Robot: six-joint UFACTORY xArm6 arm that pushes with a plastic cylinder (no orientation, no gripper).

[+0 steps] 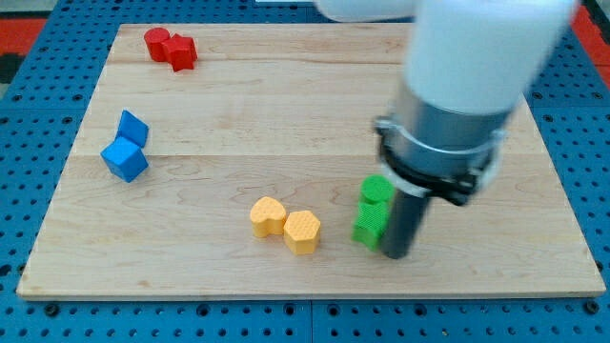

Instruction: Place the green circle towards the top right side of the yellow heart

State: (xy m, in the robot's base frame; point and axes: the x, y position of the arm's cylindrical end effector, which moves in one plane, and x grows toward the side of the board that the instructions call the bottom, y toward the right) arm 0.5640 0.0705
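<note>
On the wooden board (286,114), my tip (397,253) stands upright, touching the green blocks (373,211).

Bright, even overhead light fills the frame, leaving only faint soft shadows beside the blocks and a darker patch beneath the arm (457,105), whose large white and grey body at the upper right is blurred and out of focus while the wooden board (238,114) stays fairly sharp.

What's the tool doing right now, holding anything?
No gripper, just a rod. My tip is on the board, against the right side of the green blocks, holding nothing. Yellow heart sits to their left.
</note>
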